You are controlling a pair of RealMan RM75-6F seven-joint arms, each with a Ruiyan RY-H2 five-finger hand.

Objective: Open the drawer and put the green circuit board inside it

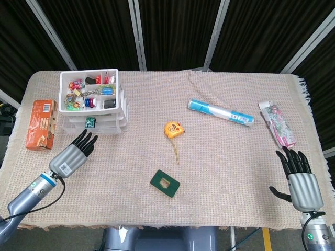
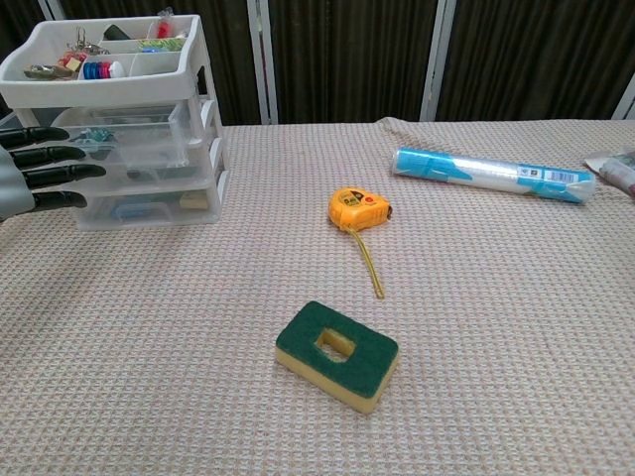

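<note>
The white plastic drawer unit (image 1: 93, 110) stands at the table's far left, with a top tray of small parts. The small green circuit board (image 1: 90, 122) lies inside a clear drawer (image 2: 139, 146), which sits almost flush in the unit. My left hand (image 1: 74, 153) is flat with its fingers straight, and the fingertips (image 2: 84, 171) reach the drawer fronts; it holds nothing. In the chest view only that hand's fingers (image 2: 45, 169) show, at the left edge. My right hand (image 1: 300, 176) rests open near the table's right front corner, far from the drawers.
An orange carton (image 1: 42, 124) lies left of the drawer unit. A yellow tape measure (image 1: 173, 129) and a green sponge (image 1: 165, 182) sit mid-table. A blue-and-white tube (image 1: 220, 112) and a pink packet (image 1: 277, 123) lie at the right.
</note>
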